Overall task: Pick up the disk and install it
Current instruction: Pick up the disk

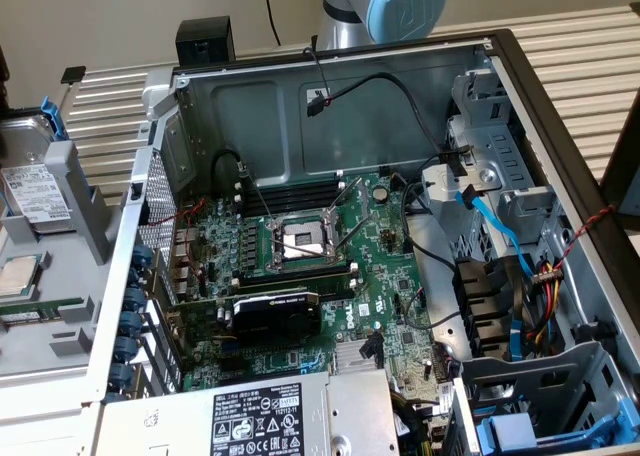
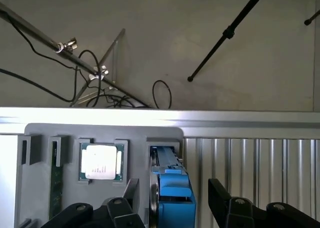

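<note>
One camera looks steeply down into the computer case (image 1: 330, 106) from close above. The wrist camera sits low over the grey tray (image 2: 100, 133), facing past the counter (image 2: 250, 163) edge. Both catch the tray's disk (image 1: 35, 191).

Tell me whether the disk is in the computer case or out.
Out: the disk stands on edge in the grey holder's slot, outside the computer case.

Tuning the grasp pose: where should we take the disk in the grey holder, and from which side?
Across its two broad faces, at the blue-carrier edge of the disk that sticks out of the grey holder. It stands on edge with the rest sunk in the slot, so probably best to come straight down from above, straddling its thin dimension.
</note>
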You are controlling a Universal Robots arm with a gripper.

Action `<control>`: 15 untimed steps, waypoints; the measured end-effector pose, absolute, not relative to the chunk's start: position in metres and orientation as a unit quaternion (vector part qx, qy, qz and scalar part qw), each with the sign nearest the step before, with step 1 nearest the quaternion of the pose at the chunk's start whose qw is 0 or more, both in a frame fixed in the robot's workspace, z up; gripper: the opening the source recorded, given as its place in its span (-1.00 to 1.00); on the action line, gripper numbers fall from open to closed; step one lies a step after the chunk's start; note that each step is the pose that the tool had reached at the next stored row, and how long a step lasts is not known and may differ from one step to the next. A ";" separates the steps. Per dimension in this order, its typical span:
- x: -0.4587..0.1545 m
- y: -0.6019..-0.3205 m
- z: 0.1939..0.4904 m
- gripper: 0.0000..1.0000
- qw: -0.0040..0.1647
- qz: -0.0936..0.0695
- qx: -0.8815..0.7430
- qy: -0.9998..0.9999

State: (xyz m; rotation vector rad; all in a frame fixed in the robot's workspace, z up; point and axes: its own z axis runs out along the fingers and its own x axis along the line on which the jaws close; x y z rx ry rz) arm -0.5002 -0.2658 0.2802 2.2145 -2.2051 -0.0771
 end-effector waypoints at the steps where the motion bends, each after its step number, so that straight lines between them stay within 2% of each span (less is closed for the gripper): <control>1: -0.500 -0.266 0.280 0.32 0.008 -0.025 0.708 -0.705; 15: -0.501 -0.266 0.280 0.32 0.008 -0.025 0.708 -0.705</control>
